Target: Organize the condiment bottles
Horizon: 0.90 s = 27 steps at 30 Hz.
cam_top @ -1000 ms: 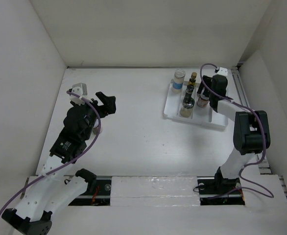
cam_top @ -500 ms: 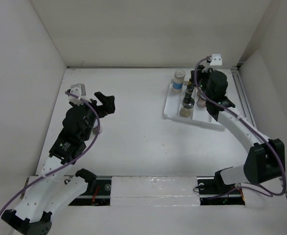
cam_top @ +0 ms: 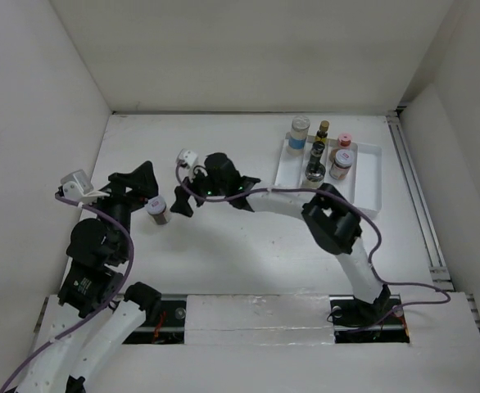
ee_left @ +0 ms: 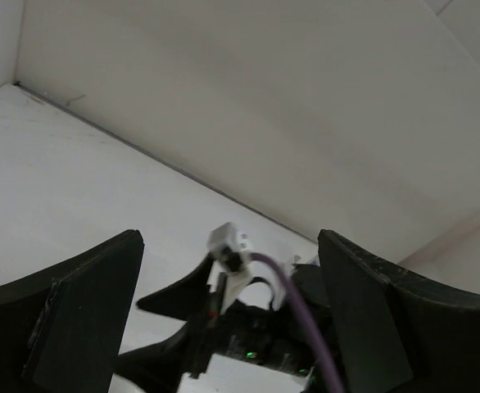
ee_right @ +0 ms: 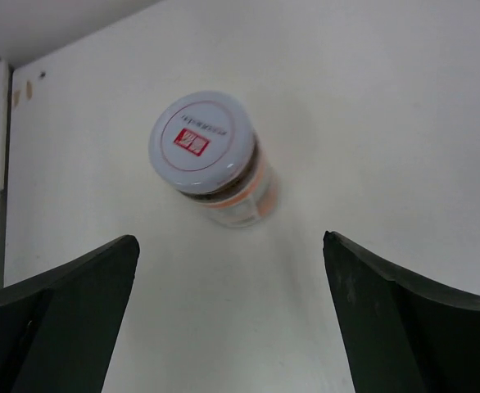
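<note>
Left pincer: black, jaws apart, empty, hanging over the near-left part of the white table. Just beyond it: a short glass jar with an orange label and a white lid bearing a red mark, upright on the table, well apart from the tray. Right pincer: spread wide, empty, aimed at the jar, which stands ahead of the fingertips. Step judged: grasp. Advance until the jar sits centred between the fingers, close below the lid, lift straight. Far right: white ridged plastic tray holding the other bottles upright.
</note>
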Available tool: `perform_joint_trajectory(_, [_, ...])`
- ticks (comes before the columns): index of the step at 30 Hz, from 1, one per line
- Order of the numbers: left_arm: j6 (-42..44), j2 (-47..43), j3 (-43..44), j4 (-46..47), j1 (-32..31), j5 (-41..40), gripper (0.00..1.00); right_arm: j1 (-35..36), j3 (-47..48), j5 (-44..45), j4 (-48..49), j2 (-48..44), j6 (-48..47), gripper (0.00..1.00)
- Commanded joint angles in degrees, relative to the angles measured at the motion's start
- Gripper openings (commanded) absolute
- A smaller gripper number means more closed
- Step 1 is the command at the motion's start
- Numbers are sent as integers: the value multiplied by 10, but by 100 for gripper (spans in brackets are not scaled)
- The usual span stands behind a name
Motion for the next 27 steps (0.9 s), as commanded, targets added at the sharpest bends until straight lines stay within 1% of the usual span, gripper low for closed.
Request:
perform_joint_trajectory(1, [4, 5, -4, 20, 3, -3, 83, 17, 108, -38, -29, 39, -19, 100])
perform_joint_trajectory(2, [4, 12, -4, 20, 3, 4, 83, 25, 126, -38, -34, 70, -19, 100])
perform_joint_trajectory(4, [9, 18, 1, 20, 3, 20, 83, 38, 163, -38, -62, 98, -33, 100])
perform_joint_trajectory(6, [9, 18, 1, 20, 3, 21, 83, 49, 199, -25, -82, 124, -44, 100])
perform_joint_trajectory(9, [9, 23, 1, 20, 3, 31, 83, 63, 236, -20, -88, 156, -50, 100])
perform_joint_trajectory(13, [9, 23, 1, 20, 3, 36, 83, 69, 285, 17, -88, 199, -50, 100])
perform_joint_trajectory(14, [9, 23, 1, 20, 3, 36, 83, 69, 296, 23, -88, 209, -43, 97])
perform_joint_trajectory(16, [9, 23, 1, 20, 3, 42, 83, 74, 326, 17, -88, 231, -35, 86])
perform_joint_trajectory(17, [9, 23, 1, 20, 3, 42, 83, 74, 332, 17, -88, 231, -28, 78])
perform_joint_trajectory(18, [9, 23, 1, 20, 3, 42, 83, 74, 332, 17, -82, 231, -28, 65])
perform_joint_trajectory(20, [9, 23, 1, 20, 3, 42, 83, 74, 315, 22, -58, 216, -14, 54])
perform_joint_trajectory(21, [9, 23, 1, 20, 3, 47, 83, 74, 306, 29, -51, 203, -14, 51])
perform_joint_trajectory(22, [9, 23, 1, 20, 3, 47, 83, 74, 276, 29, -40, 188, -14, 50])
perform_joint_trajectory(24, [15, 23, 1, 20, 3, 47, 83, 68, 221, 22, 36, 114, 11, 48])
perform_joint_trajectory(25, [15, 23, 1, 20, 3, 47, 83, 54, 156, 13, 70, 83, 24, 48])
perform_joint_trajectory(26, [15, 23, 1, 20, 3, 47, 83, 47, 124, 8, 104, 22, 37, 48])
perform_joint_trajectory(27, [15, 23, 1, 20, 3, 47, 83, 38, 93, 2, 164, -10, 61, 48])
